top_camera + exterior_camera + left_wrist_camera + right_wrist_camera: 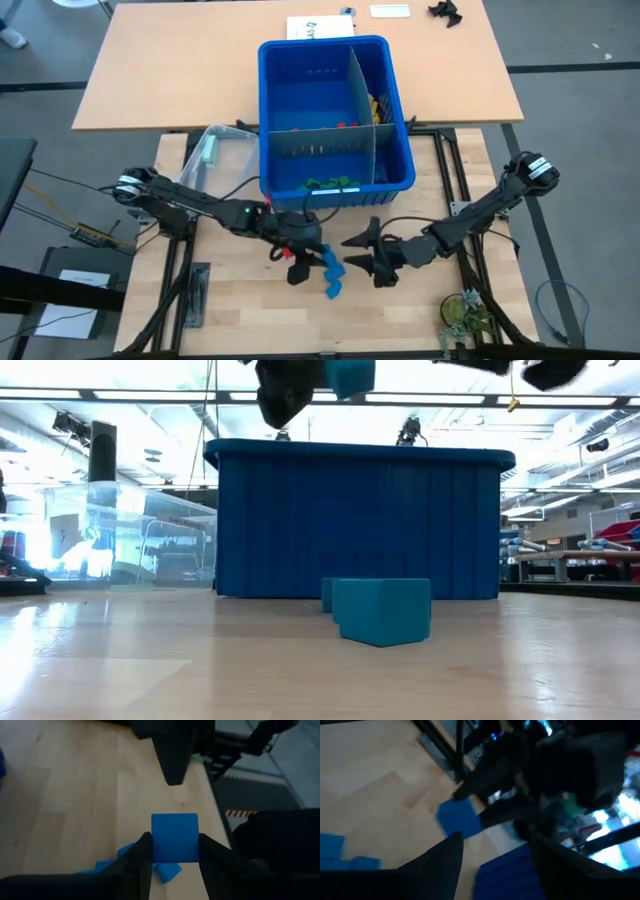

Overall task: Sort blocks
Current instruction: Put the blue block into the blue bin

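Your left jaws [175,851] pinch a blue block [174,837] by two opposite flat faces and hold it up off the bench [240,300]. In the low view it hangs at the top of the picture, well above the wood. The bin [335,70] lies just beyond the left jaws, away from the bench's front edge, so the carry looks short: up, over the near wall, then down into a section. Grey dividers split the bin; green pieces [325,183] sit in the near section, red [345,125] and yellow [375,103] ones farther back. Which section takes blue you must judge, as no blue pile shows inside.

More blue blocks [331,275] rest on the bench between the two arms, touching one another. The right jaws [366,258] stand spread and empty just beside them, nearer to them than the left.

The blocks are hard, smooth plastic with square edges, likely slippery; the bench is pale wood grain
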You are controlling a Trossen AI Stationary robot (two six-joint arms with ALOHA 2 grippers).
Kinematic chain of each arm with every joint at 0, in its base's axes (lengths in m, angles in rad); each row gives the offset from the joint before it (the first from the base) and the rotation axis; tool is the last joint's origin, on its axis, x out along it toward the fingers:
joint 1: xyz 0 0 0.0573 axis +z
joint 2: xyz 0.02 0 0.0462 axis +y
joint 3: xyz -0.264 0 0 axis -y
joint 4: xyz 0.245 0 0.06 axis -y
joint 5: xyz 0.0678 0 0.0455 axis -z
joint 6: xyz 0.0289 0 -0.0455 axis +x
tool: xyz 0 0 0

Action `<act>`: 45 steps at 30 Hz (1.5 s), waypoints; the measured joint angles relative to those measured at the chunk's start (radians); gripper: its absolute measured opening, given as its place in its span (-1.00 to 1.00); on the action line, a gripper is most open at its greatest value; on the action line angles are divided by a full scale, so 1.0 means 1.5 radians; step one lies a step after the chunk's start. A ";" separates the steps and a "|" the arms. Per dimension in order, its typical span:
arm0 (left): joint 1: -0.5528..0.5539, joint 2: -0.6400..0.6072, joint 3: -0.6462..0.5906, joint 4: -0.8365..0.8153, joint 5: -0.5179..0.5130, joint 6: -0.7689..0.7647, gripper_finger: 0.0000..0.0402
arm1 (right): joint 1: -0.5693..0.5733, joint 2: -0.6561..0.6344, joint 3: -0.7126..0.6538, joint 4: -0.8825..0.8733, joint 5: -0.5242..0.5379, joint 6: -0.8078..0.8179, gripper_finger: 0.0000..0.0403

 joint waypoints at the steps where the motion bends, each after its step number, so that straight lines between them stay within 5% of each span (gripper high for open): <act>1: 0.000 0.000 0.000 0.009 0.003 -0.004 -0.31 | -0.002 0.000 0.007 0.002 -0.012 -0.016 0.13; 8: 0.002 0.001 0.000 0.035 0.007 -0.019 -0.31 | -0.018 0.041 0.021 -0.004 -0.078 -0.046 0.13; 26: 0.002 0.008 0.000 0.068 0.002 -0.031 -0.28 | -0.041 0.077 0.021 0.042 -0.101 -0.090 0.12; 33: 0.003 0.008 0.000 0.075 0.003 -0.032 -0.19 | -0.043 0.077 0.021 0.043 -0.100 -0.087 -0.36; 45: 0.018 0.006 0.000 0.075 -0.005 -0.032 -0.10 | -0.035 0.077 0.020 0.069 -0.066 -0.027 -0.37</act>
